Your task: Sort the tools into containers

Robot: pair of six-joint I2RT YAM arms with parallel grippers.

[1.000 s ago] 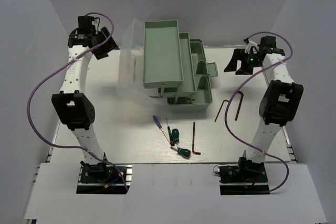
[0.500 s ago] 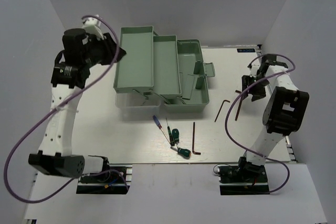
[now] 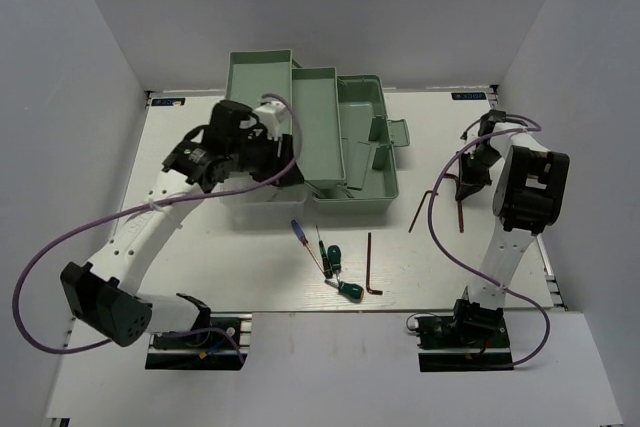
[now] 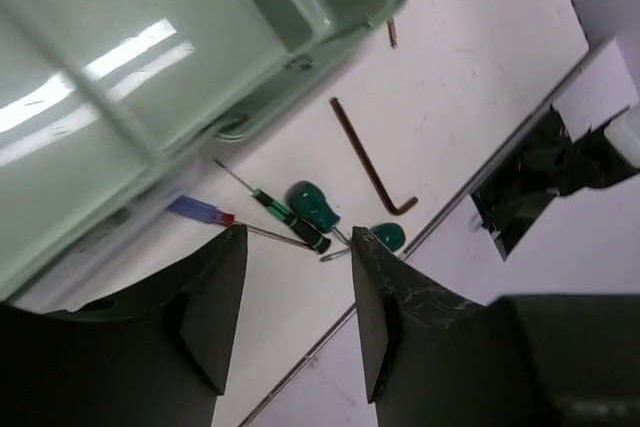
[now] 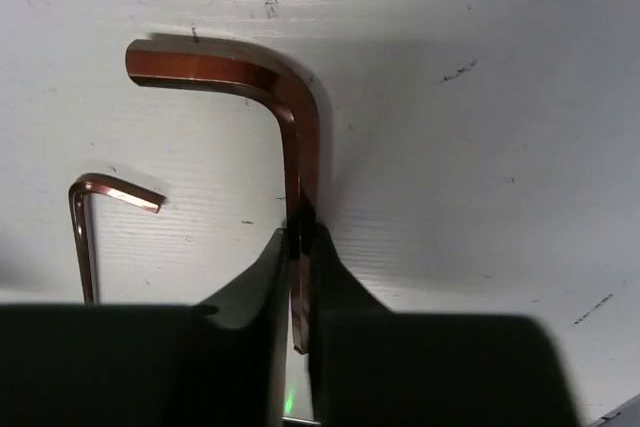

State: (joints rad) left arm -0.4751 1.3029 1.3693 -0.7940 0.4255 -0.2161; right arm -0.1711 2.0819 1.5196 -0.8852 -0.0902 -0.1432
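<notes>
The right jaws were seen pinched shut on the long shank of the large hex key (image 5: 300,147), which lay on the desk (image 3: 260,267) to the right of the toolbox (image 3: 365,112). A smaller hex key (image 5: 78,237) lay just beside it. The left jaws were held apart, nothing between them, above the toolbox's near edge. The screwdrivers (image 3: 333,253) and another hex key (image 3: 370,265) lay on the desk in front of the toolbox.

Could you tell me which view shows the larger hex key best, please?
Right wrist: the larger hex key fills the frame, pinched by the right gripper. Top external shows a thin sliver; left wrist shows only one end.
</notes>
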